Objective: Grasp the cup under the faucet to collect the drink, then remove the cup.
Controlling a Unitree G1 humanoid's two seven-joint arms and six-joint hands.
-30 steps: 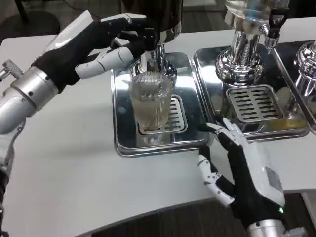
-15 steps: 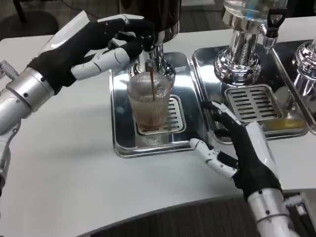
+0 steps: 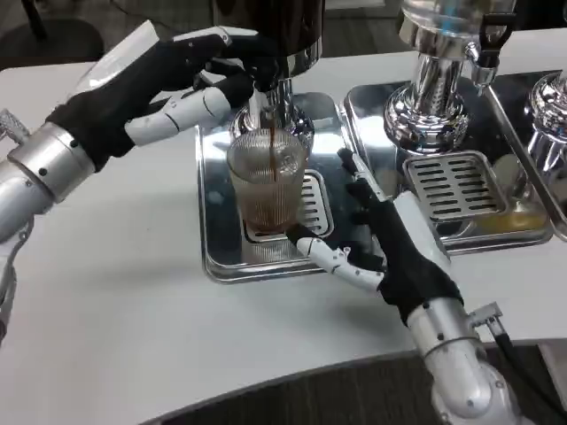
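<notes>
- Ribbed cup (image 3: 267, 184) standing on the drip tray (image 3: 217, 232) under the faucet (image 3: 266, 84), dark drink streaming in
- Left hand (image 3: 182, 75) apparently pressing the faucet
- Right hand (image 3: 383, 237) spread, empty, beside the cup

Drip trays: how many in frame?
3. One under the cup, left tray. One beside it under the middle dispenser, tray. A third is cut off at the right edge; more may sit past the frame.
</notes>
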